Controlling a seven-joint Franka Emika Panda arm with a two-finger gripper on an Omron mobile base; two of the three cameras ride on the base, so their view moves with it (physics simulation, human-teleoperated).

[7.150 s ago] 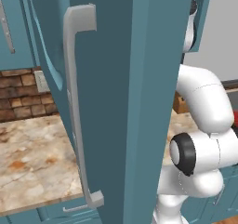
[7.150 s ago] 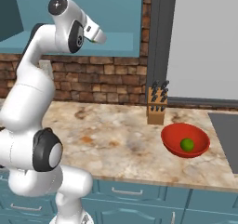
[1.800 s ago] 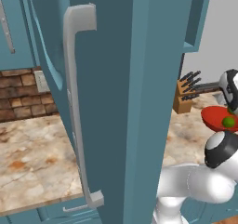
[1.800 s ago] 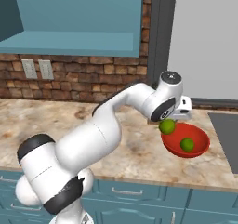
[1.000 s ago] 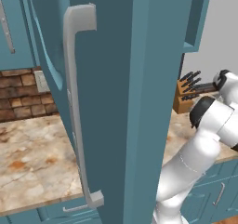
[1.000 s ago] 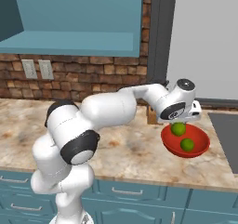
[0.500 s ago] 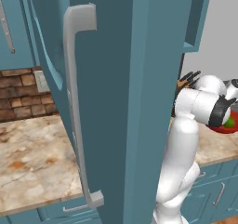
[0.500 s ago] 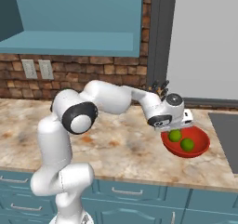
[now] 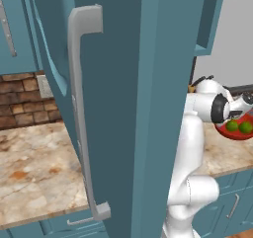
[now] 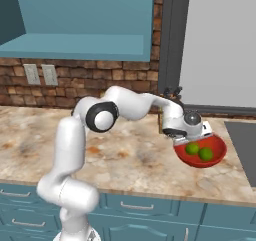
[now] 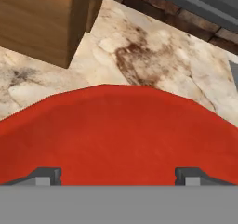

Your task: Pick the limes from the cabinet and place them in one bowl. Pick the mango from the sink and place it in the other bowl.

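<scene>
— Since a second ago the arm has swung lower over the red bowl (image 10: 216,157), and the second of the limes (image 10: 192,148) now lies inside beside the first (image 10: 205,154); half a second back it sat between the jaws.

— And the gripper (image 11: 117,174)?

— Spread wide, nothing between the tips, hanging over the inside of the bowl, with only the far rim in sight in the hand view. Both limes rest in the bowl on the counter (image 10: 125,157), touching or nearly so.

— What could go wrong from here?

— Nearest first: the fingers sit low over a glossy, shallow, curved wall. My guess is that a sideways exit could clip the rim and skid the bowl on that polished, mottled stone, or tip it enough for two smooth round fruits to roll out. Lifting straight up seems safer.

— Further back?

— A wooden knife block (image 11: 44,21), square-edged and matte, stands just behind the bowl; a wide swing of the wrist could knock it. Beyond that, brick backsplash (image 10: 100,80), rough and fixed.

— And the rest of the task?

— The open cabinet (image 9: 143,84) door, flat teal with a long grey bar handle (image 9: 81,113), blocks much of the left base view, so the reach toward the sink (image 10: 245,145), a dark flat-edged basin at the far right, is poorly seen. I can't spot the mango from here.
</scene>
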